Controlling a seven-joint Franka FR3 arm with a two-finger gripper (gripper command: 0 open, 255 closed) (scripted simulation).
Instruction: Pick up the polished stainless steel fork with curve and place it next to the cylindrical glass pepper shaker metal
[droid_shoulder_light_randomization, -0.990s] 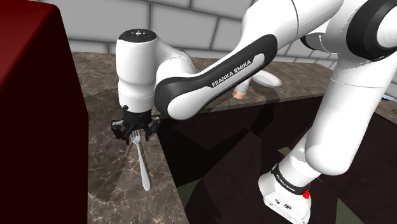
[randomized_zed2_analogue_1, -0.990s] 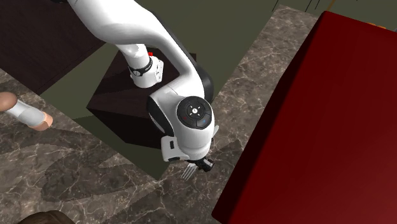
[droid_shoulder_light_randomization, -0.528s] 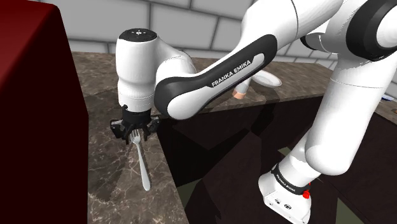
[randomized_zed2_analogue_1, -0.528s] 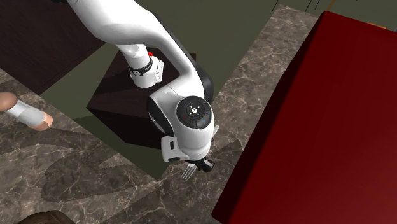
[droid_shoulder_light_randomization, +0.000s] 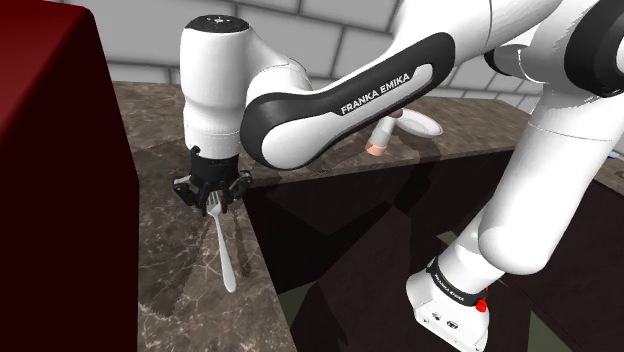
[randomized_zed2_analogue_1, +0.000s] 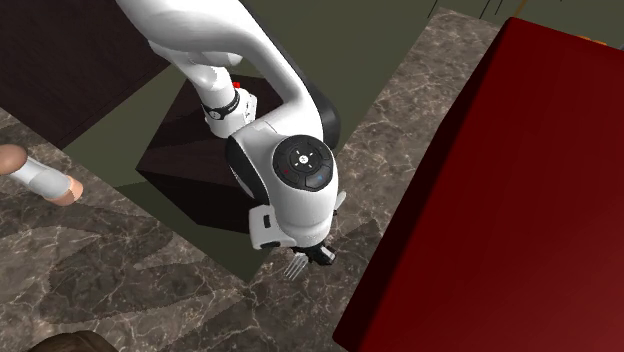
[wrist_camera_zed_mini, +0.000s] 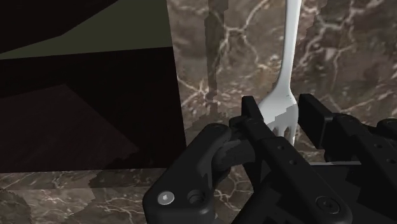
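Observation:
A white fork (droid_shoulder_light_randomization: 222, 250) hangs from my gripper (droid_shoulder_light_randomization: 213, 198), tines up between the fingers and handle slanting down toward the dark marble counter (droid_shoulder_light_randomization: 170, 260). In the wrist view the gripper (wrist_camera_zed_mini: 282, 119) is shut on the fork's head (wrist_camera_zed_mini: 281, 108), and the handle runs away over the marble. From the second exterior view, the tines (randomized_zed2_analogue_1: 294, 268) stick out under the hand (randomized_zed2_analogue_1: 312, 256). The pepper shaker (droid_shoulder_light_randomization: 381, 136), a pale cylinder with tan ends, lies far off on another stretch of counter, also visible in the second exterior view (randomized_zed2_analogue_1: 40, 177).
A tall dark red block (droid_shoulder_light_randomization: 55, 190) stands close beside the gripper on the shoulder view's left, and fills the second exterior view's right (randomized_zed2_analogue_1: 500, 200). The counter edge (droid_shoulder_light_randomization: 262, 250) drops to a dark gap beside the fork. A white dish (droid_shoulder_light_randomization: 421, 123) sits near the shaker.
The hand has risen a little and the fork has gone up with it, its handle end lifting off the marble.

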